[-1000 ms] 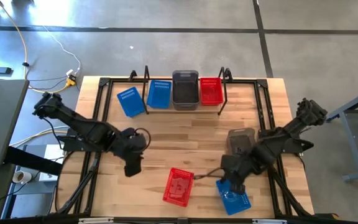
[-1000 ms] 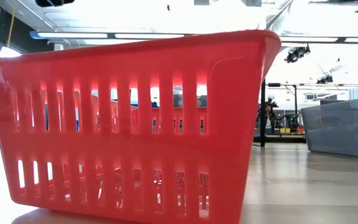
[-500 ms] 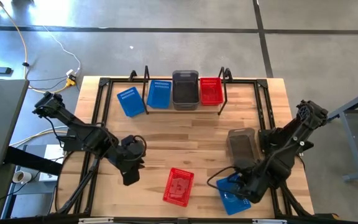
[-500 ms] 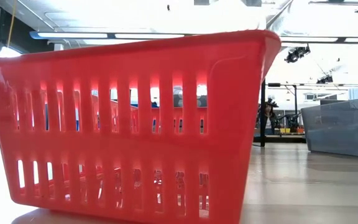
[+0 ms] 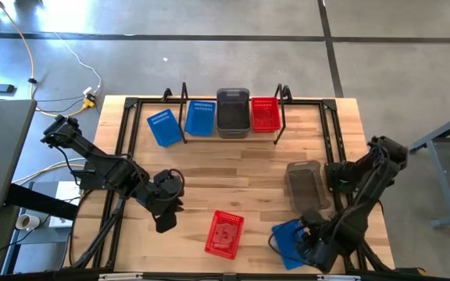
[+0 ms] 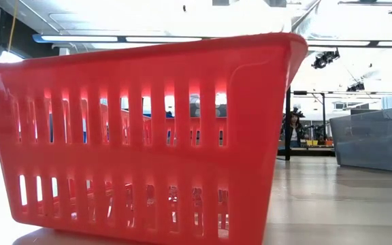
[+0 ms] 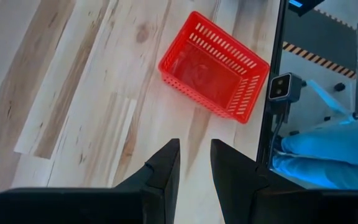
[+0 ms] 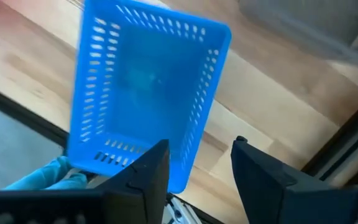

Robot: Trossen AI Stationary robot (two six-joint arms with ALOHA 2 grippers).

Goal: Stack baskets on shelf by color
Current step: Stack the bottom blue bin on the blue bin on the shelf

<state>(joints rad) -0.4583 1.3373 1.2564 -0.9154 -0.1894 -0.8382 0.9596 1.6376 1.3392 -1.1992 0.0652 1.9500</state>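
1. The right gripper (image 5: 312, 243) was seen at about five o'clock on the table, over the near end of a blue basket (image 5: 291, 242) lying by the table's front edge.
2. In the right wrist view its fingers (image 8: 146, 174) were parted to a moderate gap, with the basket's rim in line with the gap; whether anything was touched could not be told.
3. The left gripper (image 5: 162, 221) was held at about eight o'clock over bare wood, its fingers (image 7: 164, 168) narrowly parted and empty.
4. A red basket (image 5: 224, 233) stood at six o'clock, just apart from both grippers.
5. A grey basket (image 5: 305, 184) lay at four o'clock.
6. On the shelf (image 5: 280, 117) at twelve o'clock, blue, grey and red baskets were lined up; another blue one (image 5: 162, 127) lay tilted beside it.
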